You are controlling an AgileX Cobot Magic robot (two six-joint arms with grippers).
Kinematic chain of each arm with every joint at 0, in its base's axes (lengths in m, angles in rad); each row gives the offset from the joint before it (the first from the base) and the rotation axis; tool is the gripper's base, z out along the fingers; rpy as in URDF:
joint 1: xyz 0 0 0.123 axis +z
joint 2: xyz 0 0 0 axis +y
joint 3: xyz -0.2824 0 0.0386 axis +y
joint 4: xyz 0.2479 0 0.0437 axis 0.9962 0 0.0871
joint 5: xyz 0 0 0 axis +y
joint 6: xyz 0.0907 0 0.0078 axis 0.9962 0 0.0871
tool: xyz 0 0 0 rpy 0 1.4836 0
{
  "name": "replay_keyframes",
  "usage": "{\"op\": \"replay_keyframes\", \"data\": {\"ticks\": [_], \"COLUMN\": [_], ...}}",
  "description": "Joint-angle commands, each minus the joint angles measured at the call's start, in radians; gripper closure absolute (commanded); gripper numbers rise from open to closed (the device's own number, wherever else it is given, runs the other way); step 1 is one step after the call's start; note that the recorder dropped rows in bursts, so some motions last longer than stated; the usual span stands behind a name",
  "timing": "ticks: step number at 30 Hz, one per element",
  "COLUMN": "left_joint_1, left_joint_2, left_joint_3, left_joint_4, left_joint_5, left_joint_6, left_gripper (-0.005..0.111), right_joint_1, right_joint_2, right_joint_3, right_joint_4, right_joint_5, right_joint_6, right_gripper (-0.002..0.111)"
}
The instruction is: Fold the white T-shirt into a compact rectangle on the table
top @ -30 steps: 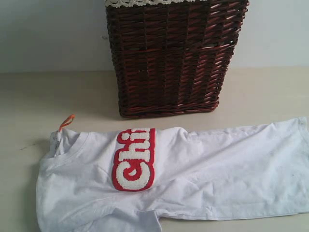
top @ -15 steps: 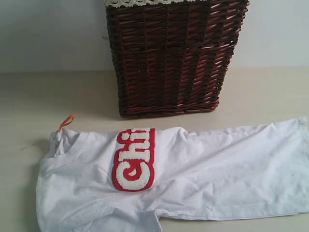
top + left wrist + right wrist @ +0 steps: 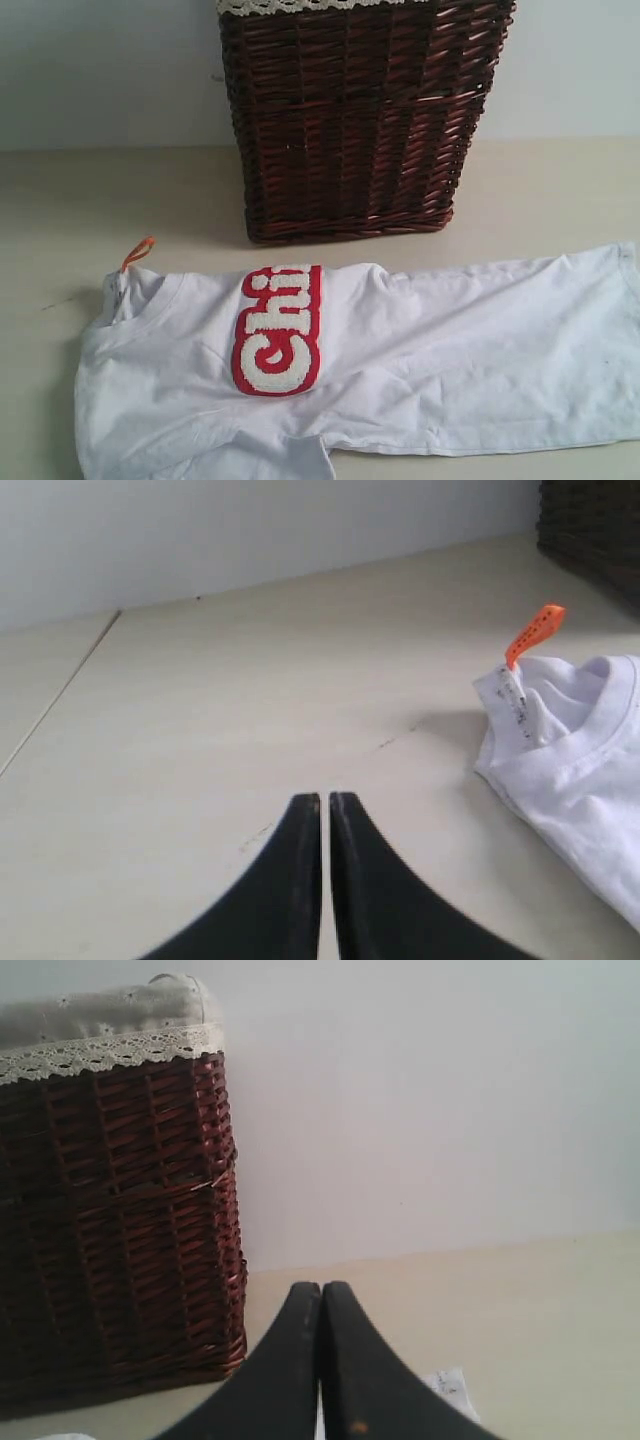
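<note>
The white T-shirt (image 3: 420,340) lies spread on the table (image 3: 90,200), just in front of the wicker basket (image 3: 360,120). Its long axis runs side to side, with the collar (image 3: 160,295) and orange tag (image 3: 138,252) at my left and the hem toward my right. My left gripper (image 3: 325,800), near the collar but apart from it, is pinched closed on nothing. My right gripper (image 3: 321,1288) is closed too, and empty.

Plain pale grey-blue wall (image 3: 100,70) runs across the back. Dark brown wicker basket (image 3: 350,130) stands upright at 12 o'clock in front of it, with white lace trim (image 3: 300,5) on the rim. Beige matte surface (image 3: 120,190) meets the wall; the left wrist view shows a thin seam line (image 3: 60,690) in it. Light is soft and even, with a faint shadow at the basket's base.
</note>
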Motion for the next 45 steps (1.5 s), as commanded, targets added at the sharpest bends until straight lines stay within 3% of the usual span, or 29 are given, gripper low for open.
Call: {"op": "replay_keyframes", "data": {"ticks": [1, 7, 9, 12, 13, 19, 32, 35, 38, 39, 41, 43, 45], "left_joint_1": [0.001, 0.001, 0.001, 0.001, 0.001, 0.001, 0.001, 0.001, 0.001, 0.001, 0.001, 0.001, 0.001], "left_joint_2": [-0.006, -0.006, -0.006, -0.006, -0.006, -0.006, -0.006, -0.006, -0.006, -0.006, -0.006, -0.006, -0.006], "left_joint_3": [0.0, 0.0, 0.0, 0.0, 0.0, 0.0, 0.0, 0.0, 0.0, 0.0, 0.0, 0.0, 0.0], "left_joint_4": [-0.006, -0.006, -0.006, -0.006, -0.006, -0.006, -0.006, -0.006, -0.006, -0.006, -0.006, -0.006, -0.006], "left_joint_5": [-0.007, -0.007, -0.007, -0.007, -0.007, -0.007, -0.007, -0.007, -0.007, -0.007, -0.007, -0.007, -0.007], "left_joint_6": [-0.003, -0.003, -0.003, -0.003, -0.003, -0.003, -0.003, -0.003, -0.003, -0.003, -0.003, -0.003, -0.003], "left_gripper": [0.101, 0.101, 0.101, 0.101, 0.101, 0.101, 0.101, 0.101, 0.101, 0.101, 0.101, 0.101, 0.101], "right_joint_1": [0.0, 0.0, 0.0, 0.0, 0.0, 0.0, 0.0, 0.0, 0.0, 0.0, 0.0, 0.0, 0.0], "right_joint_2": [-0.007, -0.007, -0.007, -0.007, -0.007, -0.007, -0.007, -0.007, -0.007, -0.007, -0.007, -0.007, -0.007], "right_joint_3": [0.005, 0.005, 0.005, 0.005, 0.005, 0.005, 0.005, 0.005, 0.005, 0.005, 0.005, 0.005, 0.005], "right_joint_4": [-0.007, 0.031, 0.133, 0.4, 0.417, 0.343, 0.331, 0.121, -0.299, -0.53, -0.761, -0.835, -0.835], "right_joint_5": [-0.005, 0.009, -0.012, -0.079, -0.093, -0.094, -0.083, -0.086, -0.059, -0.048, 0.01, 0.075, 0.13], "right_joint_6": [0.036, 0.013, -0.149, -0.556, -0.595, -0.45, -0.459, -0.291, 0.232, 0.439, 0.748, 0.863, 0.837], "right_gripper": [0.108, 0.108, 0.108, 0.108, 0.108, 0.108, 0.108, 0.108, 0.108, 0.108, 0.108, 0.108, 0.108]}}
